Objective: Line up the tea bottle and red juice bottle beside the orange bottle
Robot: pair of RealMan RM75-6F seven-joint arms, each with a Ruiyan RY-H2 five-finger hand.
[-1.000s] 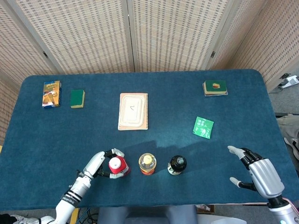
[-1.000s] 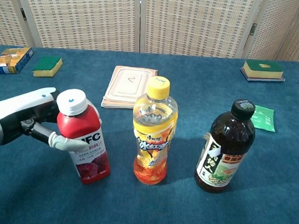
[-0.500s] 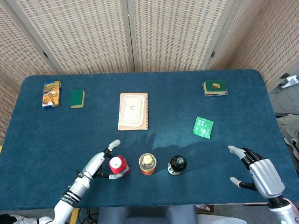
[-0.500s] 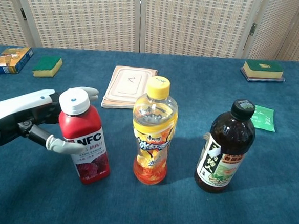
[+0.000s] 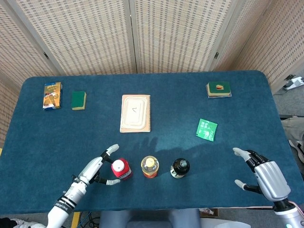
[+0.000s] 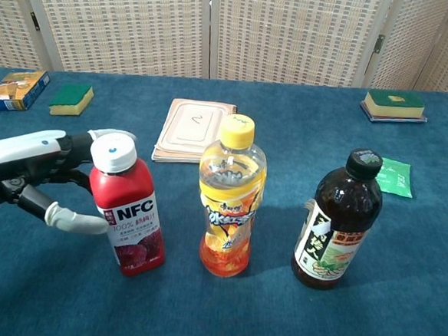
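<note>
A blue-carpeted counter (image 5: 47,142) stands before pale woven folding screens (image 5: 180,33). Near its front edge three bottles stand upright in a row, apart from one another: the red juice bottle (image 6: 127,207) with a white cap on the left, the orange bottle (image 6: 230,196) with a yellow cap in the middle, and the dark tea bottle (image 6: 337,220) with a black cap on the right.

The left hand (image 6: 25,175) sits just beside the red juice bottle with its fingers (image 6: 74,221) spread wide around it; in the chest view one finger reaches behind the cap and another ends close to the label, and whether either touches the bottle cannot be told. It holds nothing. The right hand (image 5: 262,174) hangs over the counter's front right corner, well apart from the tea bottle, fingers apart and empty.

A second ago the left hand was wrapped around the red juice bottle, which leaned slightly; half a second ago the fingers had begun to spread. Now the grip is released, the hand has drawn back to the left, and the bottle stands straight on its own. The right hand and the other two bottles are unchanged.

Farther back lie a green packet (image 5: 207,129), a spiral notebook (image 5: 136,113), a green sponge (image 5: 79,100), a small printed box (image 5: 52,95) and a green-topped stack (image 5: 219,89) near the far right edge.
</note>
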